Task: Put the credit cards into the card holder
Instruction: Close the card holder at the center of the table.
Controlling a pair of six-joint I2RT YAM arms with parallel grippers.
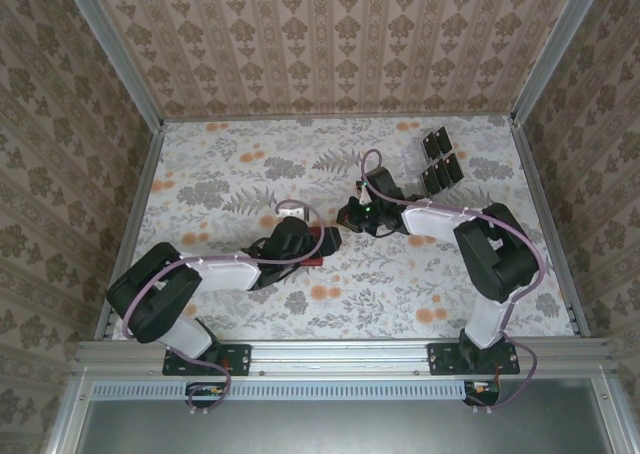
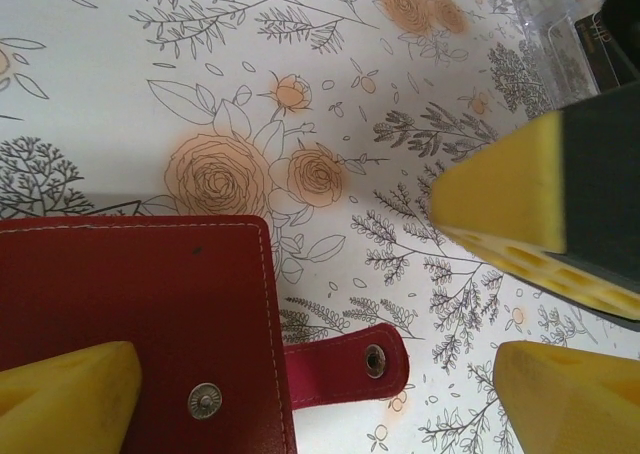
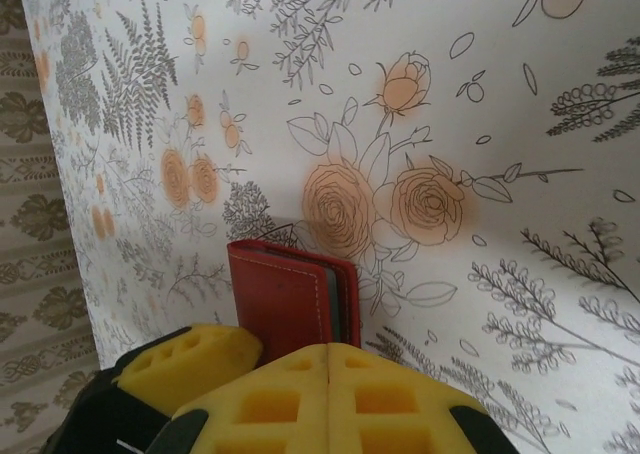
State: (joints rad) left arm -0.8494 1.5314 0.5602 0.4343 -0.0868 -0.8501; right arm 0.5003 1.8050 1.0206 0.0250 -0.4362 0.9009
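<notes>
Centrally on the floral-patterned desk point(image 1: 240, 164) lies the small red folding leather-look card holder point(image 2: 130, 304). It is shut flat, with pale stitching along its edge and a metal snap stud near one corner. Its short red tab point(image 2: 350, 359) sticks out unfastened onto the desk, showing its own snap. From the right wrist the holder is seen edge-on, and a greyish-blue lining shows between the red covers point(image 3: 290, 294).

The left end effector point(image 2: 315, 384) is spread wide. One yellow foam finger point(image 2: 65, 394) overlaps the holder's corner and the other stands off it over bare desk. The right end effector point(image 3: 330, 374) is closed, its yellow pads pressed together, just beside the holder's edge.

The thin black rectangular credit cards point(image 1: 440, 159) stand grouped near the desk's far right corner, well apart from the card holder point(image 1: 325, 244). They seem to sit in a clear plastic rack point(image 2: 550, 14), though how they are slotted is too small to tell.
</notes>
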